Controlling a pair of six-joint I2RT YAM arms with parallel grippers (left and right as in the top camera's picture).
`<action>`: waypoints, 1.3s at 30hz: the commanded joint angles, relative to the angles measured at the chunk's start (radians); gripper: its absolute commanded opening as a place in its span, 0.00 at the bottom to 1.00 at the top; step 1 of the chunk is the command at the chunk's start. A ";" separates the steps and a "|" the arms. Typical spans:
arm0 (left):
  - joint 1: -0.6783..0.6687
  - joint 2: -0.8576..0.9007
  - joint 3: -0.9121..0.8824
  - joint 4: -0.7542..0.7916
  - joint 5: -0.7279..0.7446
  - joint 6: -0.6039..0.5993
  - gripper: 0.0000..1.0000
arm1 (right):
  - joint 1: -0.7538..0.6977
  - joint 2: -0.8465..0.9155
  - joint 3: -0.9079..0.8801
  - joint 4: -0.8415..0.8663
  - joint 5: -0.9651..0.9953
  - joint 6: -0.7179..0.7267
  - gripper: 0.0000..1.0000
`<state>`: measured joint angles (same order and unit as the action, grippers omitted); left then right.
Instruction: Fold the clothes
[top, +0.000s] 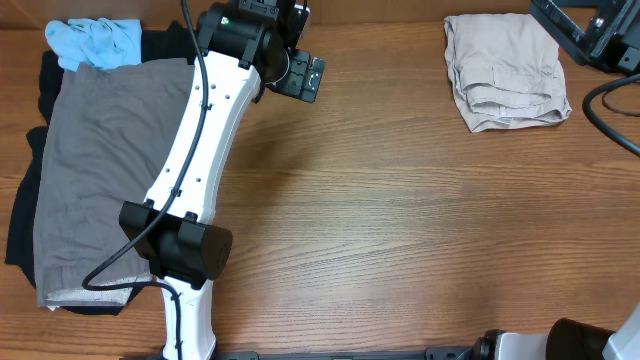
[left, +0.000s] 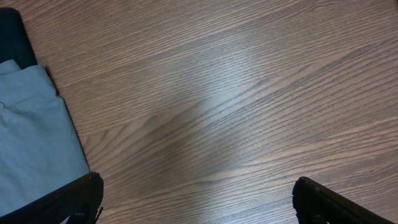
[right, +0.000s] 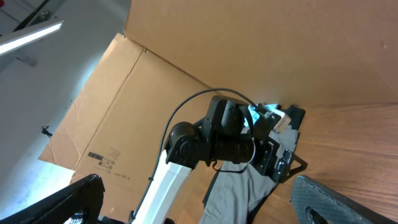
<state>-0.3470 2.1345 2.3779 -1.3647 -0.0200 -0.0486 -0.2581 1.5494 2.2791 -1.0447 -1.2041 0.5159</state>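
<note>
Currently: nothing held in either gripper, one piece folded, pile waiting.
Left gripper (left: 198, 202): jaws spread fully wide and empty. It hovers over the bare wood-grain table (left: 236, 93) just beside the pile's edge, which reads as staged to reach for the next piece.
Right gripper (right: 199, 202): also wide open and empty. It is raised and aimed across at the left arm (right: 205, 143), so it's clear of the work area.
Folded trousers (top: 505, 70): cream-beige, a compact bundle at the table's far right, well apart from the pile. Likely the "done" spot.
Pile: grey garment (top: 110, 170) spread flat on top, black piece (top: 22, 225) under it, light-blue piece (top: 95, 42) bunched at the far end.
Fabric (left: 34, 143): grey-blue edge in the left wrist view, probably the grey garment, can't confirm.
Surface: smooth, bare between pile and bundle, so there's room to lay a piece out.
Room: cardboard panels (right: 261, 56) wall off the far side. Strip light (right: 31, 37) is at upper left, black cable (top: 612, 120) at the right edge.
</note>
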 joint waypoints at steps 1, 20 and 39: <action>0.001 0.006 0.013 0.001 -0.014 0.012 1.00 | -0.012 -0.010 0.000 -0.006 0.006 -0.027 1.00; 0.000 0.006 0.013 0.001 -0.014 0.012 1.00 | 0.338 -0.382 -0.357 0.058 1.143 -0.281 1.00; 0.000 0.006 0.013 0.001 -0.014 0.012 1.00 | 0.335 -0.948 -1.614 0.962 1.143 -0.281 1.00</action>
<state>-0.3470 2.1345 2.3779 -1.3651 -0.0238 -0.0490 0.0738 0.6781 0.7967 -0.1516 -0.0715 0.2371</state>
